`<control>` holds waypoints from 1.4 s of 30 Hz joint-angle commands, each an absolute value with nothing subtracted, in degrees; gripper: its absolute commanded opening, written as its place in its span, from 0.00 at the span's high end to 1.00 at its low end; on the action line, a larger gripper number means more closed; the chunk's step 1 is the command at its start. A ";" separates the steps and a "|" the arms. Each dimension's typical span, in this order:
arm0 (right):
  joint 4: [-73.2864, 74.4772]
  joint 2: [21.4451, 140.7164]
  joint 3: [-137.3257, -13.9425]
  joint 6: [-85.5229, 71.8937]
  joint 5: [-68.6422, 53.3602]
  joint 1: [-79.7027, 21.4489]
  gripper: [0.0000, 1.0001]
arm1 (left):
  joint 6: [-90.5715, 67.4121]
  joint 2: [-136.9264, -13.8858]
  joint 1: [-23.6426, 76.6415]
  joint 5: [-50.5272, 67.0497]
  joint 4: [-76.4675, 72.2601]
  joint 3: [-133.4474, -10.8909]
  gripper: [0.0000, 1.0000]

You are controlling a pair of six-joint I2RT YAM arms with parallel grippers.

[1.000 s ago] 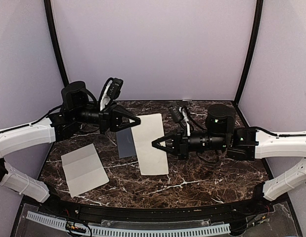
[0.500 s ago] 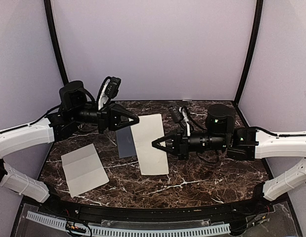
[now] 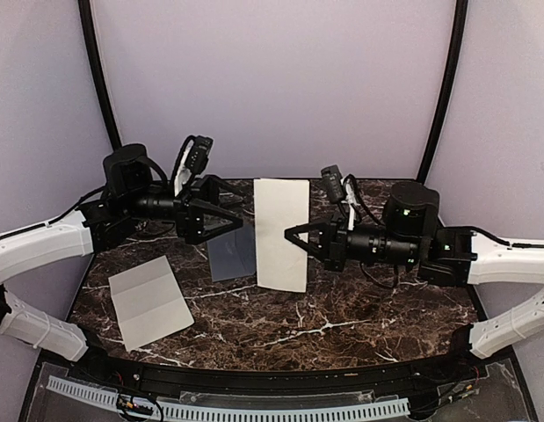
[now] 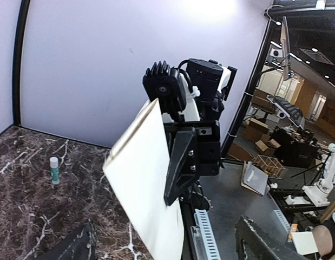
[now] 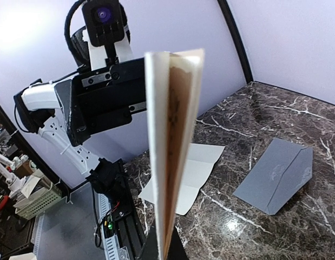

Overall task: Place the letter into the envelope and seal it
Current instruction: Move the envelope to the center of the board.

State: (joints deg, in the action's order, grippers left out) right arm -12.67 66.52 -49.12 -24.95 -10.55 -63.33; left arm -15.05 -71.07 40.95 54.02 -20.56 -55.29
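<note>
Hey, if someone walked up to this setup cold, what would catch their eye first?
Probably the folded cream paper, held upright over the middle of the dark marble table and pinched at its edge by the right gripper. Facing it, the left gripper hangs open near the grey envelope lying flat; a creased cream sheet lies front left.

1. Top view: bright, even, diffuse light. The lilac walls (image 3: 272, 79) are uniformly lit, and only soft shadows fall on the tabletop (image 3: 342, 308).
2. Right wrist view: pale glare patches on the glossy marble near the envelope (image 5: 275, 173).
3. Right wrist view: hot spot upper left. The cream sheet (image 5: 175, 108) is edge-on, its inner fold shaded.
4. Left wrist view: blown-out glare at top centre. The corner post (image 4: 18, 59) bows, showing lens distortion.
</note>
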 commanded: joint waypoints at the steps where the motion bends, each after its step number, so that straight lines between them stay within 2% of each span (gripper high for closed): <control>1: -12.86 63.73 -47.53 -26.17 -0.86 -63.41 1.00 | -10.12 -67.71 40.10 42.30 -15.74 -55.38 0.04; 7: -8.54 64.14 -47.89 -27.40 2.00 -60.79 1.00 | -8.59 -68.18 39.64 23.42 -9.12 -56.98 0.01; 12: -6.50 63.50 -45.84 -30.45 1.21 -55.81 1.00 | -6.24 -70.01 39.64 19.08 -8.47 -57.99 0.01; 16: -6.23 62.08 -43.95 -31.27 1.41 -54.12 1.00 | -5.12 -76.42 39.11 12.76 -2.22 -62.94 0.01; 20: -5.65 60.05 -42.52 -31.17 1.73 -53.57 1.00 | -10.28 -87.20 35.80 14.57 7.40 -71.67 0.07; 30: -4.16 55.39 -40.08 -31.33 1.88 -53.17 1.00 | -11.89 -103.00 27.79 20.29 7.04 -79.42 0.11; 42: -5.31 51.12 -35.34 -33.61 0.87 -53.05 1.00 | -13.32 -118.86 22.68 14.24 14.18 -90.69 0.12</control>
State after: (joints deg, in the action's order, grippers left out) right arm -3.31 52.99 -36.86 -32.29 1.08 -53.54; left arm -13.10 -117.16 22.70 17.37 10.44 -87.00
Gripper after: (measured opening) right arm 0.004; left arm 0.879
